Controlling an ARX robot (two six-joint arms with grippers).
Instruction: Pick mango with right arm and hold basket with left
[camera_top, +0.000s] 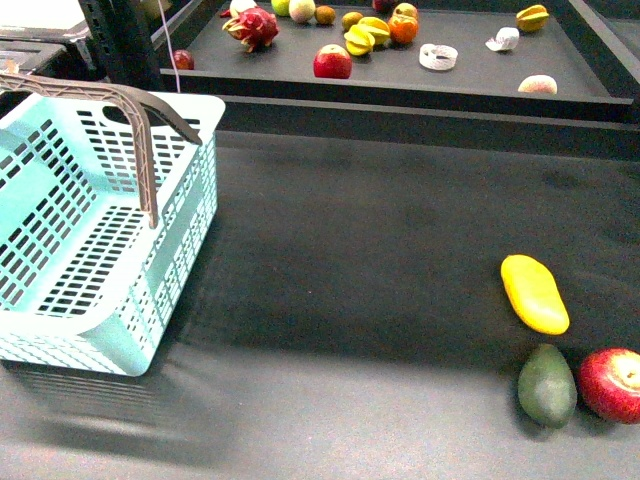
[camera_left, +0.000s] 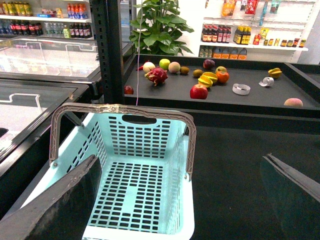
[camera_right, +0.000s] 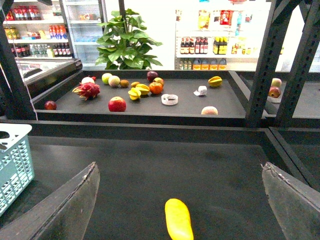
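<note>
The yellow mango (camera_top: 534, 293) lies on the dark table at the right, next to a dark green fruit (camera_top: 546, 385) and a red apple (camera_top: 611, 384). The turquoise basket (camera_top: 60, 240) stands at the left with its grey-brown handles (camera_top: 140, 120) up. Neither arm shows in the front view. In the left wrist view the open left gripper (camera_left: 185, 200) hovers above the basket's near rim (camera_left: 140, 232), fingers (camera_left: 60, 205) wide apart. In the right wrist view the open right gripper (camera_right: 180, 205) is above the mango (camera_right: 178, 219), which lies between its spread fingers (camera_right: 65, 210), untouched.
A raised black shelf (camera_top: 400, 85) at the back holds several fruits: a dragon fruit (camera_top: 253, 27), a red apple (camera_top: 332, 62), starfruits (camera_top: 365, 36) and a white tape ring (camera_top: 438, 56). A black upright post (camera_right: 265, 60) stands at the right. The basket's corner (camera_right: 12, 165) shows at the right wrist view's edge.
</note>
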